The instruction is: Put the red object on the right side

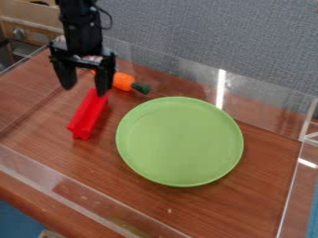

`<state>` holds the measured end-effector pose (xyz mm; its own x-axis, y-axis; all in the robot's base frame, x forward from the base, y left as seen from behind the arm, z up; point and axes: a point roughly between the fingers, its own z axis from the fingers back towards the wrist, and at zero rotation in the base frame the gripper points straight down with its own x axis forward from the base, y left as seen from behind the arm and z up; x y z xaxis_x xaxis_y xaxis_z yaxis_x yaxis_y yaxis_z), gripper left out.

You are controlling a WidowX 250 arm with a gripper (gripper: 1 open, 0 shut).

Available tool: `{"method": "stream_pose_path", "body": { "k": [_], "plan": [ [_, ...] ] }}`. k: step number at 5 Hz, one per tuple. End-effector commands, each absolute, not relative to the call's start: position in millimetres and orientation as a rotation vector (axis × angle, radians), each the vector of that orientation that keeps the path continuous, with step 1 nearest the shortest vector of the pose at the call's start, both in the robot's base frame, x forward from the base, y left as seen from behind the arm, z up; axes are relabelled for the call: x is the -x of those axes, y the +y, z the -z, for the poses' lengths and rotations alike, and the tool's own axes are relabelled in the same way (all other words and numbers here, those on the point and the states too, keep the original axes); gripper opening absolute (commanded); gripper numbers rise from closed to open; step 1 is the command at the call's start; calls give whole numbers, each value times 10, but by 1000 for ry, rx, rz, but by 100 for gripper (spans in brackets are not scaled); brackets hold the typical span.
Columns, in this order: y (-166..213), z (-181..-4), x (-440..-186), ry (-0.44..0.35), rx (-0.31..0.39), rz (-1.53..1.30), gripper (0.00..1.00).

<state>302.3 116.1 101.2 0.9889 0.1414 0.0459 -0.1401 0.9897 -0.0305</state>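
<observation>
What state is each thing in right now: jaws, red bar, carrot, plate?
gripper: jaws open, empty, pointing down above the red object's far end.
red object: lying flat on the table, left of the plate, not held.
carrot: lying behind the gripper, partly hidden.
green plate: flat on the table, nothing on it.
</observation>
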Motion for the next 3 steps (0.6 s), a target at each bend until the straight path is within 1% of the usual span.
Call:
{"method": "stream_pose_path", "body": {
  "k": [1, 2, 3],
  "plan": [
    [1351, -1364, -3089, -164, 6, -136, 100],
    [1332, -1607, -3069, -184, 0, -81, 100],
    [1266, -1845, -3018, -188, -21, -8, 100]
  ]
}}
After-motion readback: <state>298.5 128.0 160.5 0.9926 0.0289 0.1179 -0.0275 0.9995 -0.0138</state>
